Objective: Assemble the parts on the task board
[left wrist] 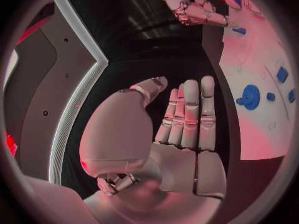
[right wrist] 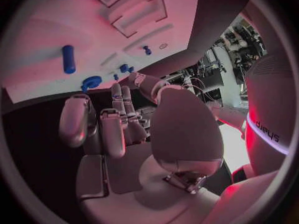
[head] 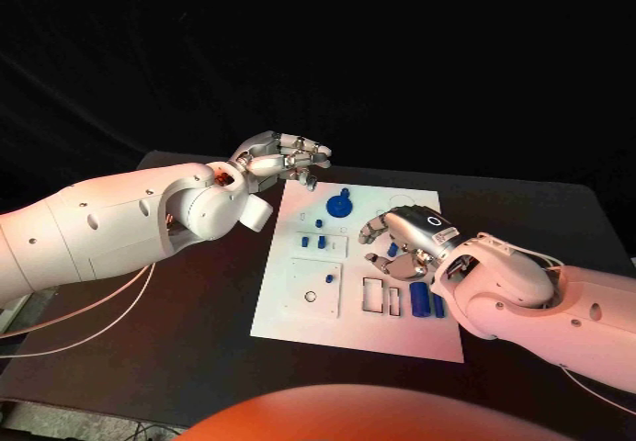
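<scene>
The white task board [head: 300,323] lies in the middle of the black table. A blue gear [head: 341,204] sits near its far edge, two small blue pegs [head: 312,243] stand left of centre, and blue cylinders [head: 425,299] lie at its right side. My left hand [head: 282,156] hovers off the board's far left corner; in the left wrist view its fingers [left wrist: 190,114] are stretched out with a bare palm. My right hand [head: 404,243] hangs over the board's right middle, fingers bent downward beside a small blue part [head: 393,249]. The right wrist view shows that hand [right wrist: 118,134] holding nothing.
Rectangular slots [head: 381,296] and a square recessed plate [head: 315,287] mark the board's near half. Bare black table [head: 198,303] lies left of the board and beyond it. Thin cables [head: 107,322] trail under my left arm.
</scene>
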Controlling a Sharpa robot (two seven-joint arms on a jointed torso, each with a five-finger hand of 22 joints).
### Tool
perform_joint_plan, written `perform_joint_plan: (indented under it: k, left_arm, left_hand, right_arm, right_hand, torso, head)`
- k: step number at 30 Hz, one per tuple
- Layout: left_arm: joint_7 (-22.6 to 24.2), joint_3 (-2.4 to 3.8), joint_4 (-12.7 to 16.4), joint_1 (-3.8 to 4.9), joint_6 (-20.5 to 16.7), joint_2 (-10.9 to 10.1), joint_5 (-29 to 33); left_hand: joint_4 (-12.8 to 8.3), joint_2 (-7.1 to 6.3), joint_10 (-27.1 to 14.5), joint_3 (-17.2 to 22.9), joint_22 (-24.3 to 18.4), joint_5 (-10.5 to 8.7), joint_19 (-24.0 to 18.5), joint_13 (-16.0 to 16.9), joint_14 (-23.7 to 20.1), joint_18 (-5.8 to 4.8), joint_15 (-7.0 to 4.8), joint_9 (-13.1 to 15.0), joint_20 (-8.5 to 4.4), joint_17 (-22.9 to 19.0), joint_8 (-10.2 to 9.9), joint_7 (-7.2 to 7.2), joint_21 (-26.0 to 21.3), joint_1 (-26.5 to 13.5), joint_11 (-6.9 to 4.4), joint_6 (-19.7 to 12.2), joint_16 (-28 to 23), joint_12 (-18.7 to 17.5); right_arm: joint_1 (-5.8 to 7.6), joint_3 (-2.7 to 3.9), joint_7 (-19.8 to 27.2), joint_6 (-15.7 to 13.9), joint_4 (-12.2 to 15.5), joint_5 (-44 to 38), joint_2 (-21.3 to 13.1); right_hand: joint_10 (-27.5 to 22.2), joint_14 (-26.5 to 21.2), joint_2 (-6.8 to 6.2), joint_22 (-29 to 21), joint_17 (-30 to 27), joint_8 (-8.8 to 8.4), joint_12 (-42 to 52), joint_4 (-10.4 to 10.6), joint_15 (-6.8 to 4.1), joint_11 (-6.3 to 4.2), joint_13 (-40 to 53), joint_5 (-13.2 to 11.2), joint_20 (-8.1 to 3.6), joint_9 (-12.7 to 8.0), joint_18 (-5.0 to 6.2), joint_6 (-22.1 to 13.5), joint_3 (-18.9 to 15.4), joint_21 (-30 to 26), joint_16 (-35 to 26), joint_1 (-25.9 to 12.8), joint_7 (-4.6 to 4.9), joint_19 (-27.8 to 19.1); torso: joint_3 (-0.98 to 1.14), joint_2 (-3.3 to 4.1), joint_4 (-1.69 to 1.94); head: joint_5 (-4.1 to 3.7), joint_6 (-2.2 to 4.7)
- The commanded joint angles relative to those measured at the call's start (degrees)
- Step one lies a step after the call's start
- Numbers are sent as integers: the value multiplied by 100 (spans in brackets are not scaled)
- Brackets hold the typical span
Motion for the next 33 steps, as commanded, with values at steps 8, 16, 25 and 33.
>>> perform_joint_plan:
  k: [8,16,25,33]
  left_arm:
    - [18,-10,16,0,113,-1,13]
    - [15,-12,17,0,123,-1,13]
    - [8,-12,26,0,120,-15,13]
    - [5,-12,28,0,116,-16,13]
  left_hand:
    - [-2,12,-51,15,-7,20,2,-10,-27,52,-2,10,-23,-6,-12,-3,-35,-27,-5,-44,-27,32]
    - [-2,12,-51,15,-7,20,2,-10,-27,52,-2,10,-23,-6,-12,-3,-35,-27,-5,-44,-27,32]
    - [-4,9,-54,13,-7,17,3,-11,-30,52,-1,12,-22,-9,-9,-1,-39,-32,-3,-46,-26,35]
    - [-4,9,-54,13,-7,17,3,-11,-30,52,-1,12,-22,-9,-9,-1,-39,-32,-3,-46,-26,35]
  right_arm:
    - [324,13,-219,793,-178,284,-384]
    - [353,6,-200,1148,-372,145,-318]
    - [312,-18,-164,1322,-527,142,-173]
    - [266,-29,-125,1356,-607,168,-53]
  right_hand:
    - [-317,204,9,811,-16,-244,48,5,71,31,-117,-70,73,-205,40,-263,-730,-163,-30,79,9,-52]
    - [-411,205,113,807,-3,-305,86,33,83,47,-173,-63,85,-313,42,-280,-1107,-195,-22,267,5,-50]
    - [-284,207,195,836,5,-287,169,63,65,22,-174,-64,75,-354,26,-190,-1109,-107,-17,332,4,-1]
    - [-6,230,254,878,66,-259,207,127,31,-14,-190,-42,43,-420,3,-23,-818,6,18,333,-9,63]
  torso:
    - [-11,3,10]
    - [-12,7,23]
    - [-12,11,23]
    - [-12,5,17]
  head:
    - [-139,88]
    - [-137,76]
    - [-105,55]
    - [-89,49]
